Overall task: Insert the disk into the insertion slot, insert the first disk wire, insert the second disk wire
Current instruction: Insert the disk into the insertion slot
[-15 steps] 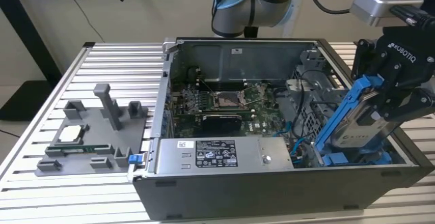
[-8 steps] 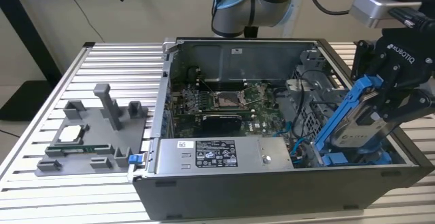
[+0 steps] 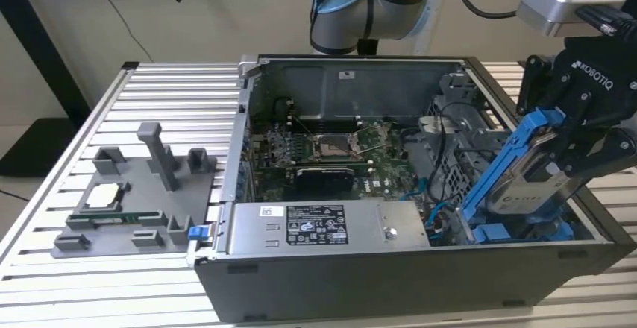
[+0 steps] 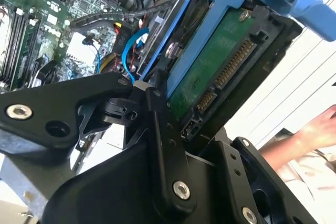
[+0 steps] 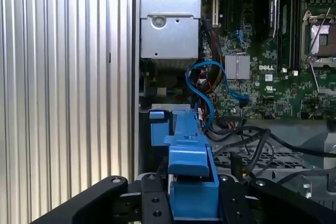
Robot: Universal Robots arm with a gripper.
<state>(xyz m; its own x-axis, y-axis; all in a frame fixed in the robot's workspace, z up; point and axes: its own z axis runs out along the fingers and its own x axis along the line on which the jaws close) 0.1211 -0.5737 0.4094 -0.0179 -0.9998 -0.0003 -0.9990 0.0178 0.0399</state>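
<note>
My gripper [image 3: 559, 156] is shut on the disk [image 3: 532, 183], a silver-grey drive in a bright blue carrier. It holds the disk tilted steeply above the front corner of the open computer case, on the exterior view's right. Below the disk's lower end sits the insertion slot [image 3: 497, 232], a grey bay with blue plastic parts. In the second wrist view the black fingers [image 4: 157, 119] clamp the disk [image 4: 210, 72], whose green board and connector face the camera. In the first wrist view the blue carrier [image 5: 191, 156] sits between the fingers [image 5: 152, 200]. A blue disk wire [image 5: 202, 85] curls loose inside the case.
The grey labelled power-supply box [image 3: 329, 224] lies along the case's front. The motherboard [image 3: 329, 149] sits behind it. A grey fixture [image 3: 139, 194] with small parts stands on the slatted table [image 3: 149, 82] at the exterior view's left. A person's hand [image 4: 315, 129] is beside the table.
</note>
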